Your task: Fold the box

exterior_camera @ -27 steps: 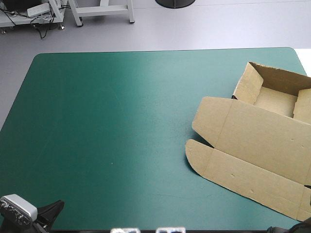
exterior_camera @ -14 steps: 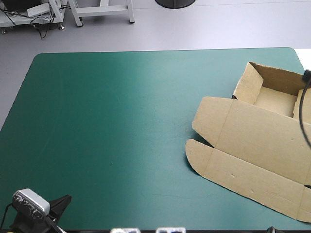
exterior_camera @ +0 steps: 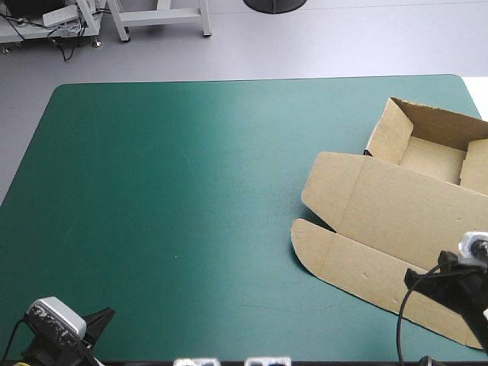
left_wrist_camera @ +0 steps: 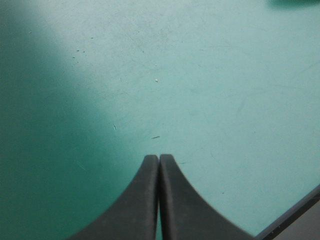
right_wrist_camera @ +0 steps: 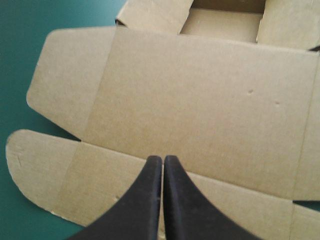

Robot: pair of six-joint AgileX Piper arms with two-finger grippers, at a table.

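Box (exterior_camera: 381,198) sits on table's (exterior_camera: 191,191) right side, tray (exterior_camera: 431,158) toward far edge, lid (exterior_camera: 366,263) flat toward near edge; right claw (right_wrist_camera: 163,158) above lid, left claw (left_wrist_camera: 159,157) over near-left corner.

The right gripper (right_wrist_camera: 162,161), its black fingers pressed together, pointed over the flat lid of the brown box (right_wrist_camera: 200,100), whose open tray lay beyond.

Table (exterior_camera: 114,305) under a teal-green cover (exterior_camera: 168,175), far corners rounded, light pooled across the middle, dimmer toward the left edge, faint scratches (left_wrist_camera: 156,137) and a pale speck (left_wrist_camera: 157,80) (visible close up)
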